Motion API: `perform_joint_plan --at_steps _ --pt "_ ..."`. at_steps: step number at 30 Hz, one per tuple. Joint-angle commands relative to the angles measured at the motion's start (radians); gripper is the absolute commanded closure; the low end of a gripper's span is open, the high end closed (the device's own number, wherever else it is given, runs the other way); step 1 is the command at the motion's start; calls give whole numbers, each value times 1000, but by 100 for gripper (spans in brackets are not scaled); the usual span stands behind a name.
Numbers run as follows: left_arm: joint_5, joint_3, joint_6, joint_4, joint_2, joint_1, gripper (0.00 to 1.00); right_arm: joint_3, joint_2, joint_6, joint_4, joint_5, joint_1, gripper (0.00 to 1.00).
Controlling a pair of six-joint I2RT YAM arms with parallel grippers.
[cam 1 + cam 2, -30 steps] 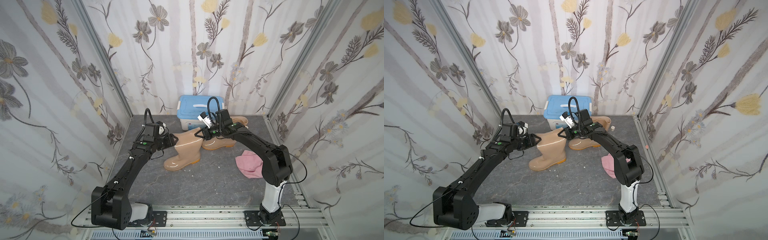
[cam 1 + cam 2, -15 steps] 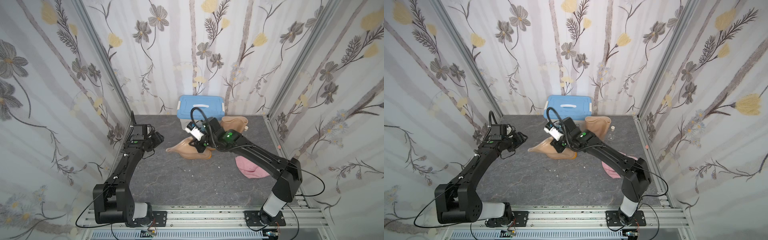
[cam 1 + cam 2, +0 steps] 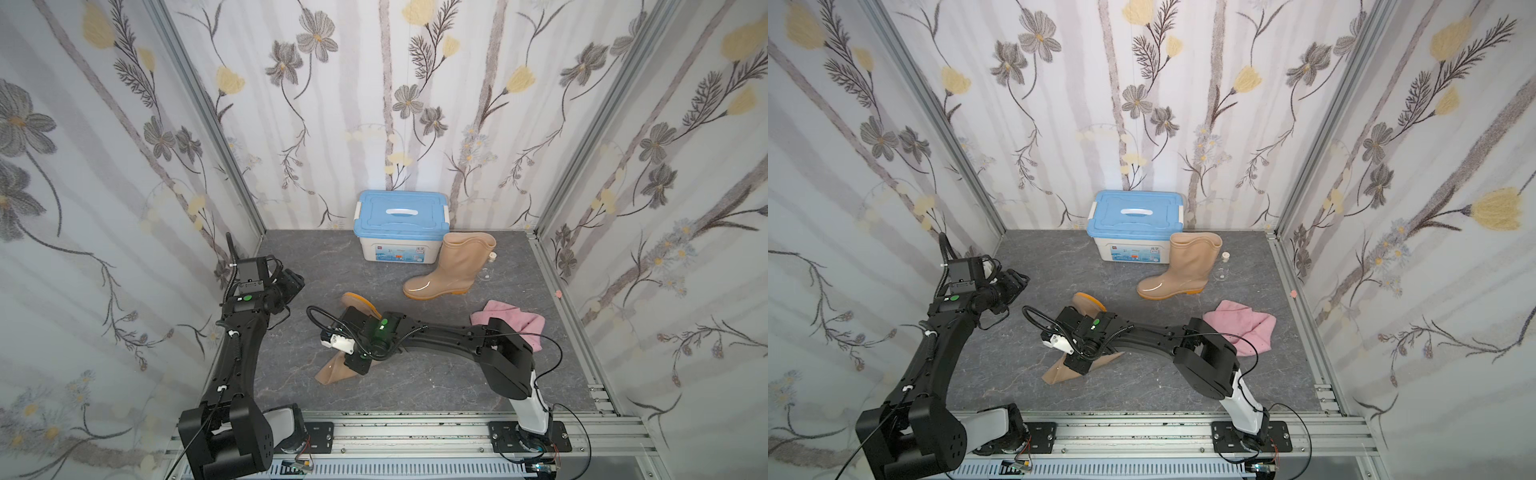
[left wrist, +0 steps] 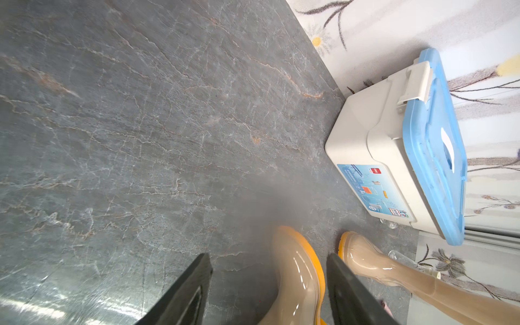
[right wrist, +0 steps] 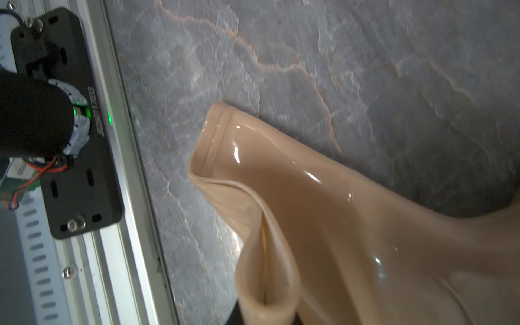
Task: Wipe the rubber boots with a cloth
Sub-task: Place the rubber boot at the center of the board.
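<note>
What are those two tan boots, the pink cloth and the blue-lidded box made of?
The standing boot and the lying boot look like soft glossy rubber or PVC: bright highlights, and the lying one's shaft creases. The pink cloth seems matte, fuzzy towel fabric, lying rumpled. The box is probably hard smooth plastic: moulded lid, clip latches.

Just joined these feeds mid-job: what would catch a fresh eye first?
A fallen boot lies on its side in the middle of the floor, its soft shaft pinched in the shut right claw. The other boot stands upright at the back beside the blue-lidded box. The pink cloth lies crumpled by the right arm's elbow, held by neither claw.
</note>
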Motion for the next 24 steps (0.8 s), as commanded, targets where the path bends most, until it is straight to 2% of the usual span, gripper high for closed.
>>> perform_joint_plan --at_steps 1,3,4,6,7,10,13,17,21,24 --pt "1 13 26 -57 -21 10 32 194 123 31 2 -44 -15 100" --pt "0 17 35 -73 -30 19 32 341 219 49 -59 -54 -23 100" --pt "0 18 39 -79 -37 22 32 414 264 65 -96 -61 -32 93" --pt "-1 21 47 -91 -46 29 32 490 314 99 -160 -84 -51 56" --pt "-4 22 52 -95 -51 33 32 478 304 117 -161 -95 -63 46" --pt "-11 18 62 -100 -61 44 31 341 196 152 -109 -103 -92 26" --pt "0 5 56 -81 -60 50 31 282 108 174 -131 -103 -132 19" --pt "29 -12 41 -46 -48 56 31 286 45 199 -175 -78 -178 17" --pt "60 -21 39 -19 -31 57 31 312 17 242 -183 111 -223 12" --pt "89 -33 33 1 -21 57 31 459 117 285 -254 184 -278 9"
